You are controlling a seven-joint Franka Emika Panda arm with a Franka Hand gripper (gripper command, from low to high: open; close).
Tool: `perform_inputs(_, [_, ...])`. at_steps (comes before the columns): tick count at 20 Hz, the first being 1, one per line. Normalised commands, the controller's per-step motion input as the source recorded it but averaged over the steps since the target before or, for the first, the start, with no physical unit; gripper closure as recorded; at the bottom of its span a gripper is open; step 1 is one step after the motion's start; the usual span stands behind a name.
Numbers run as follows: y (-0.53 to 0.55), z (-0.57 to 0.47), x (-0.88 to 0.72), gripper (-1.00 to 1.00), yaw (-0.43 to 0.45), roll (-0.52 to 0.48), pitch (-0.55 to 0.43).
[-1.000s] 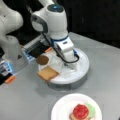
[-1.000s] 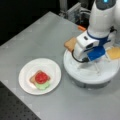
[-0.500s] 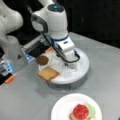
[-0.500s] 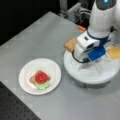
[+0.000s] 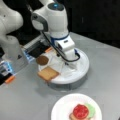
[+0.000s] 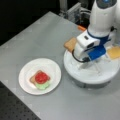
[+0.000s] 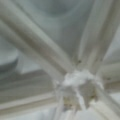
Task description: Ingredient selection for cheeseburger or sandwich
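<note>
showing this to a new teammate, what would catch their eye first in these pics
The big white arm bent low over the round white ingredient tray, its gripper down near the tray's centre; its jaws are open and hold nothing. In a front view, the white plate carries the half-built sandwich: bread, green lettuce, red tomato on top. A bread square and brown patty sit at the tray's left edge.

White robot arm bent low, gripper pointing downward

In both front views the white arm reached down from the top of the picture, its rounded upper joint above a blue-banded wrist. The gripper hung at the arm's lower end, tilted slightly toward a front view's right; in a front view it sat beneath a blue wrist block. A black cable looped beside the wrist.
</note>
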Motion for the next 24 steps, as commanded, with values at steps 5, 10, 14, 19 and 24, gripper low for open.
perform_inputs(5, [0.03,0.21,0.15,-1.0,0.115,-0.062,0.181])
perform_inputs(10, [-0.05,0.21,0.07,-1.0,-0.308,0.096,0.168])
perform_inputs(14, [-0.15,0.28,-0.03,-1.0,-0.91,0.075,0.147])
perform_inputs(19, [-0.14,0.25,-0.03,-1.0,-1.0,-0.029,0.061])
perform_inputs(24, [-0.19,0.23,0.0,-1.0,-0.942,-0.025,0.02])
